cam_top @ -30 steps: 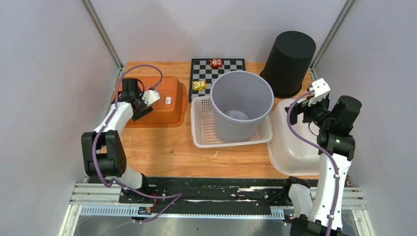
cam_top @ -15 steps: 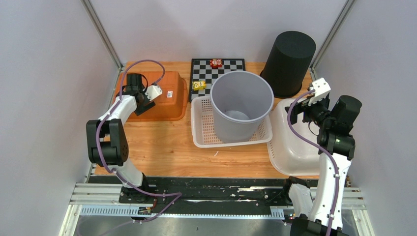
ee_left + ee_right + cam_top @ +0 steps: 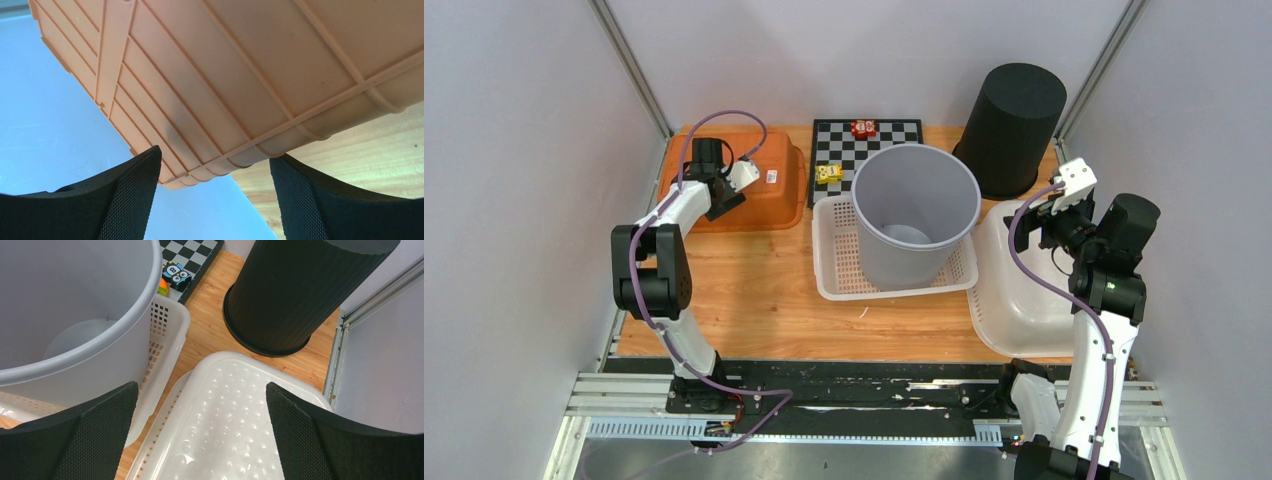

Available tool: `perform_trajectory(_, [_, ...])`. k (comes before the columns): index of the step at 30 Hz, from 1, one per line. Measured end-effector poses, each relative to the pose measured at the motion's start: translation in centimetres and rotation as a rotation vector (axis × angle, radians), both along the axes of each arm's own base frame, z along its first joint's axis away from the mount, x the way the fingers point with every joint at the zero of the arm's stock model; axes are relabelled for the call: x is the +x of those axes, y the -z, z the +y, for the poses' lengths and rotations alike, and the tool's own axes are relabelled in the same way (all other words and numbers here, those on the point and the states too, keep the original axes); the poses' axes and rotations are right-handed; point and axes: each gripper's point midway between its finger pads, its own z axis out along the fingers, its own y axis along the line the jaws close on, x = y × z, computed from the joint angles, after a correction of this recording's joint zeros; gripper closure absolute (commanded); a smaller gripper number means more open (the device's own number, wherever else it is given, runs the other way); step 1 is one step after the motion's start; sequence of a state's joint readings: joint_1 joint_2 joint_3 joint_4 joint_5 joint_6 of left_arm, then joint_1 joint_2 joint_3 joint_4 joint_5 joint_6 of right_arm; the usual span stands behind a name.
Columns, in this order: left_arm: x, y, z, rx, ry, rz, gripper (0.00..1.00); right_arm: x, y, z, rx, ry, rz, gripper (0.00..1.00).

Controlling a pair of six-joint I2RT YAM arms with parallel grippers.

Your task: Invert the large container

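At the counter's (image 3: 754,300) left edge, hard by the wall (image 3: 524,200), the orange tub (image 3: 764,205) (image 3: 225,75) shows its ribbed underside. I judge it the task's container, and the flip far along or done. Whether its rim sits flat I cannot tell. The left claw (image 3: 722,208) (image 3: 216,155) hovers over the tub's left part, jaws wide and holding nothing. The tub's corner lies just past the fingertips (image 3: 135,190), not clamped between them, a stance better suited to nudging or steadying than lifting. Whether they touch the plastic I cannot tell.

Mid-counter, a chessboard (image 3: 884,135) lies at the back. Before it a grey bin (image 3: 894,265) stands upright in a white basket (image 3: 834,275). Right of that, a black bin (image 3: 1009,120) stands mouth-down. At the right edge the right claw (image 3: 1026,230) (image 3: 201,386) hangs fully open and empty above a bumpy white tub (image 3: 1014,310), seemingly parked clear of the work.
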State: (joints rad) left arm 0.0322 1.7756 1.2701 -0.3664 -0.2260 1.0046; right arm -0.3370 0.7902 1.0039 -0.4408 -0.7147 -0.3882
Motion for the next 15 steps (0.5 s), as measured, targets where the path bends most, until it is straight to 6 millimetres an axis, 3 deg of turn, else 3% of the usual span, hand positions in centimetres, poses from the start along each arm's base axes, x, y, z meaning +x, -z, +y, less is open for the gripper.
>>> perform_trajectory(15, [4.0,-1.0,0.8,0.090,-0.025,-0.097,0.03,0.2,0.3,-0.1,0.007,0.001,0.011,0.00])
